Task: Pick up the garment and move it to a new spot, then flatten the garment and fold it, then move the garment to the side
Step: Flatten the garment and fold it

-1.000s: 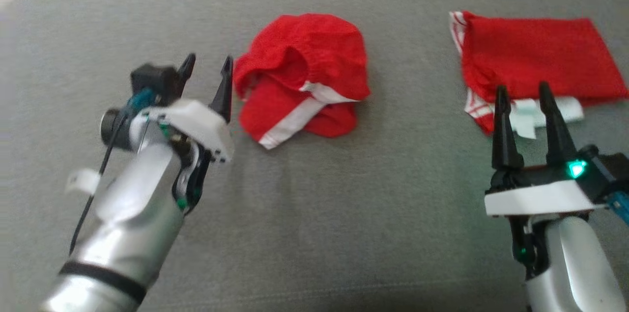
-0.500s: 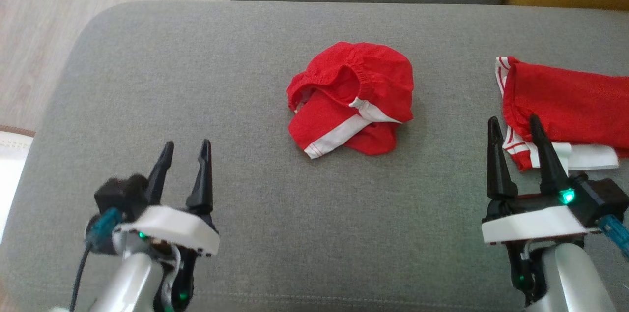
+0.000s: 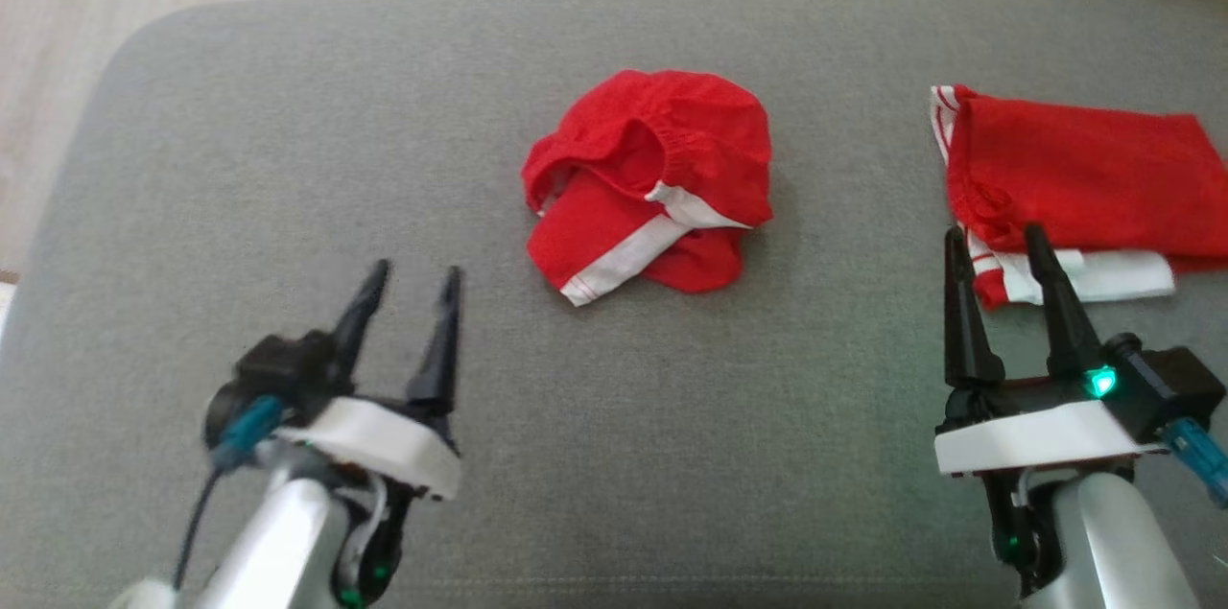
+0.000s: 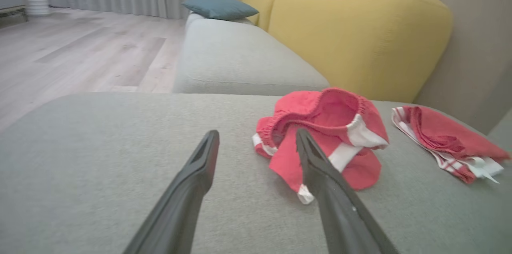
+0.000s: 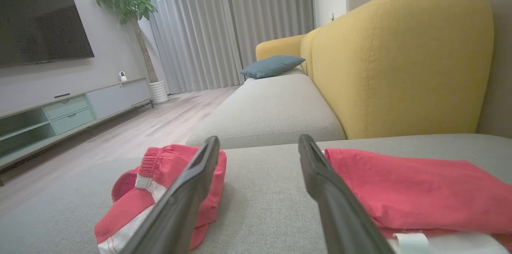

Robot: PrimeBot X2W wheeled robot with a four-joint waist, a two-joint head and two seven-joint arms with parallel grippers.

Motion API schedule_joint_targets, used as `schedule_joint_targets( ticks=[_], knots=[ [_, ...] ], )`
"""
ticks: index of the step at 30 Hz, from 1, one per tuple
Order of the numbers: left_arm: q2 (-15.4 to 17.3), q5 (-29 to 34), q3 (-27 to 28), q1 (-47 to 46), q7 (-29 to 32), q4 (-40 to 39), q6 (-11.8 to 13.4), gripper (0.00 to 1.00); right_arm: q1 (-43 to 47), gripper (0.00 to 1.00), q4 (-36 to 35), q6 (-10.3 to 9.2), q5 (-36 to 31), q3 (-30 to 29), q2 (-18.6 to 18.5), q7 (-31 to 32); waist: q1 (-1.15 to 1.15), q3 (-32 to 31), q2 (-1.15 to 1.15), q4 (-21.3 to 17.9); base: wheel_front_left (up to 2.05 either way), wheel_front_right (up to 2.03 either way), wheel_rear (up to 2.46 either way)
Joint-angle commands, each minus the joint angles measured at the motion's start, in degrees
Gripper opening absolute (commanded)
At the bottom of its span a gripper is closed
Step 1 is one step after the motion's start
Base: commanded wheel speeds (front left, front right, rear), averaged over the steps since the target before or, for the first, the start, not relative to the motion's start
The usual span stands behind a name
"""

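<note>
**Both grippers empty, crumpled garment waiting mid-cushion**

Start with the wide grey fabric sofa seat (image 3: 288,158): it's your whole work surface, with plenty of bare cloth towards the robot and off to its left. On the robot's right lies a flat, folded red cloth with white trim (image 3: 1084,173), which looks finished and set aside, so leave it alone. In the middle of the seat sits your target, the crumpled red garment with white stripes and an elastic waistband (image 3: 648,177), bunched in a heap with the waistband gaping upward.

The left gripper (image 3: 414,275) hangs over the bare seat, near the heap and pointing roughly at it. The right gripper (image 3: 992,235) is by the folded cloth's near corner. Each has its two dark fingers (image 4: 200,174) spread wide, with nothing between them.

My read: you're at the very first step, the pick-up, and it hasn't begun. Next you need the left gripper carried forward and down onto the heap's near edge, closing on a raised fold or the waistband. Go deep enough to catch cloth, not cushion.
</note>
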Motion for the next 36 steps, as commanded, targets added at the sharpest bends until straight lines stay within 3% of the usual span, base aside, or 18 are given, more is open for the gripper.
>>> schedule_joint_targets(
  ticks=[1, 14, 27, 28, 29, 30, 36],
  knots=[
    [0.3, 0.9, 0.2, -5.2, 0.8, -0.5, -1.4, 1.0, -2.0, 1.0, -1.9, -0.04, 0.0, 1.3, -0.2, 0.0, 0.0, 1.1, 0.0, -1.2, 0.0, 0.0, 0.0],
    [-2.2, 5.7, -8.9, -20.2, 9.8, 9.5, -7.4, 1.0, -4.3, 1.0, -1.9, -0.04, 0.1, 1.9, -0.2, -0.5, 0.0, 6.5, 0.0, -6.4, 0.0, 0.0, 0.0],
    [-2.6, 8.3, -10.9, -30.3, 10.8, 20.0, -8.1, 1.0, -6.3, 1.0, -0.4, -0.04, 1.2, 1.5, -0.2, -1.2, 0.0, 9.6, 0.0, -11.4, 0.0, 0.0, 0.0],
    [-2.7, 8.1, -11.1, -30.6, 10.9, 20.5, -8.3, 0.86, -6.4, 1.0, -0.3, -0.04, 1.3, 1.5, -0.2, -1.3, 0.0, 9.6, 0.0, -11.6, 0.0, 0.0, 0.0],
    [-2.7, 7.9, -11.3, -31.0, 11.0, 20.9, -8.6, 0.27, -6.6, 1.0, -0.2, -0.04, 1.5, 1.4, -0.2, -1.3, 0.0, 9.7, 0.0, -11.9, 0.0, 0.0, 0.0],
    [-2.8, 7.8, -11.6, -31.3, 11.0, 21.1, -8.8, 0.0, -6.8, 1.0, 0.0, -0.04, 1.7, 1.4, -0.2, -1.3, 0.0, 9.7, 0.0, -12.1, 0.0, 0.0, 0.0],
    [-3.6, 6.2, -13.1, -33.9, 11.5, 20.4, -10.0, 0.0, -7.7, 1.0, 0.8, -0.04, 3.2, 1.8, -0.2, -1.4, 0.0, 8.9, 0.0, -13.9, 0.0, 0.0, 0.0]
  ],
)
